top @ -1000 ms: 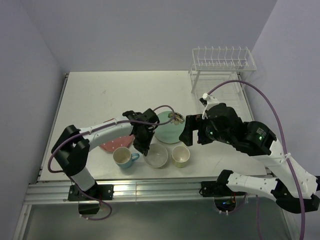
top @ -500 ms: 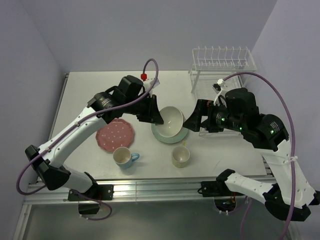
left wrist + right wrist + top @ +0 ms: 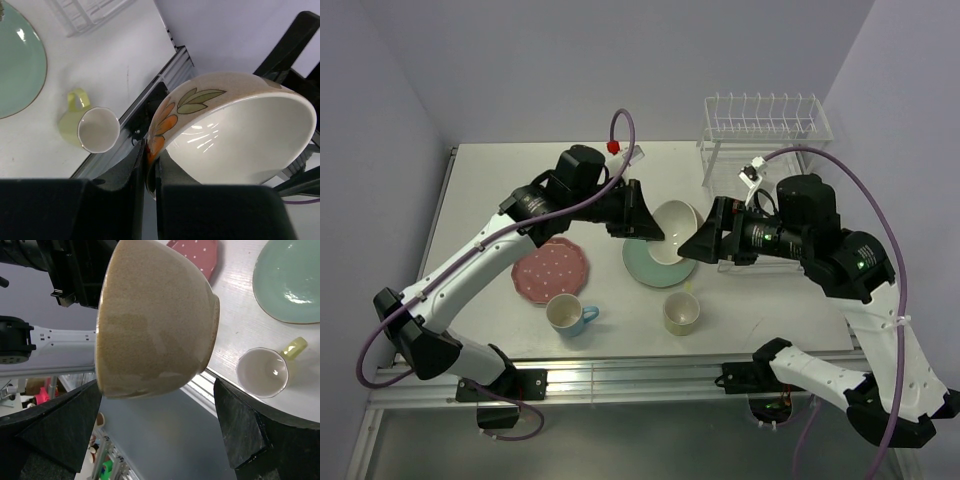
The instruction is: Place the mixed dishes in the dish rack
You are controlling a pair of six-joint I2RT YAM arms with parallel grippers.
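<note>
Pinching the cream bowl by its rim with the left tool, shut tight on it. Holding it up in the air, tipped on its side over the mint-green plate, not down on the counter between the two mugs like a second ago. Reaching in with the right tool, spread wide open, one finger on each side of the bowl, not squeezing yet. Probably getting ready to pass the bowl across, toward the dish rack at the far right. Leaving the pink plate, blue mug and yellow-green mug waiting on the counter.
</note>
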